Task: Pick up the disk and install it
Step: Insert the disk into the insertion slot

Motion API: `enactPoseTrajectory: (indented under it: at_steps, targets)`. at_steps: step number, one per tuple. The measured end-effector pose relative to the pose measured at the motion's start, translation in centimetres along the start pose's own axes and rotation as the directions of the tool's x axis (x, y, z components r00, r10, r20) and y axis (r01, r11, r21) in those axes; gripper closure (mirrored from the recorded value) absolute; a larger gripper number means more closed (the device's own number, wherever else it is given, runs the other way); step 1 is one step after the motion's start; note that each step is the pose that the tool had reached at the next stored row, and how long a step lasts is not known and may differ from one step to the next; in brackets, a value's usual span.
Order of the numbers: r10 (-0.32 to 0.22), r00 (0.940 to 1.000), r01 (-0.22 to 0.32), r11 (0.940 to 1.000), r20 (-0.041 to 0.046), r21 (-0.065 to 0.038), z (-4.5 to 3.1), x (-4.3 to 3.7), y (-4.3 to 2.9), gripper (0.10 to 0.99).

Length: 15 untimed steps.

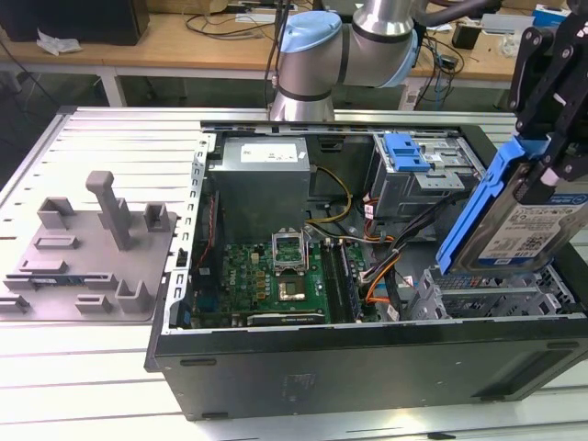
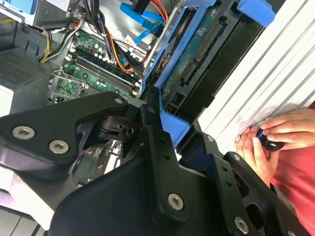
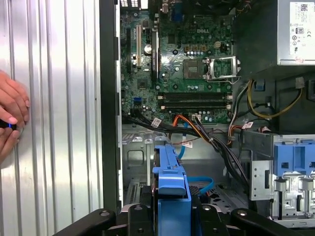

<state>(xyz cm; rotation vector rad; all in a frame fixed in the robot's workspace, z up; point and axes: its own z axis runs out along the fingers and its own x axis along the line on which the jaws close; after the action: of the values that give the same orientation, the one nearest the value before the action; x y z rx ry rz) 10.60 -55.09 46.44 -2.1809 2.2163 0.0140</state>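
A ribbed metal counter (image 1: 110,138) carries an open computer case (image 1: 367,377) lying on its side. The arm (image 1: 317,55) reaches down over the case's drive-bay end. Its tool (image 1: 551,170) is clamped on the disk (image 1: 528,225), which tilts on edge just above the case's grey cage (image 1: 487,299), possibly touching it. Inside the case, cables (image 1: 386,276) crowd close beside the cage. A person's hands (image 3: 10,118) rest just outside the case wall.

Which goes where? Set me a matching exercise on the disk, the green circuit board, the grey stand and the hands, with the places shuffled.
1. disk
2. circuit board
3. grey stand
4. hands

A. flat inside the open computer case
B. on the ribbed table, around a small black object
C. held tilted in the gripper over the case
D. on the table outside the case, at the exterior view's left

Pairs: 1-C, 2-A, 3-D, 4-B
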Motion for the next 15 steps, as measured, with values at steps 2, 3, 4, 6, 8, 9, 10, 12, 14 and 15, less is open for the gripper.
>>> enactPoseTrajectory:
  at_steps: [2,3,4,6,8,9,10,12,14,15]
  targets:
    - [0.000,1.0000,0.000,1.0000,0.0001,0.000,0.14,0.01,0.01,0.722]
    - [0.000,1.0000,0.000,1.0000,0.0001,0.000,0.20,0.01,0.01,0.722]
    - [-0.001,1.0000,0.001,1.0000,0.0001,0.000,0.25,0.01,0.01,0.722]
    - [-0.001,1.0000,0.001,1.0000,0.0000,0.000,0.37,0.01,0.02,0.722]
    - [-0.002,1.0000,0.002,1.0000,0.0001,0.000,0.47,0.02,0.02,0.722]
    - [-0.002,1.0000,0.002,1.0000,0.0001,0.000,0.51,0.02,0.02,0.722]
    - [-0.004,1.0000,0.004,1.0000,0.0002,0.000,0.78,0.03,0.04,0.722]
    - [-0.007,1.0000,0.007,1.0000,0.0001,0.000,1.36,0.06,0.04,0.722]
    - [-0.007,1.0000,0.007,1.0000,0.0002,0.000,1.50,0.06,0.04,0.722]
    - [-0.007,1.0000,0.007,1.0000,0.0002,0.000,1.57,0.07,0.05,0.722]
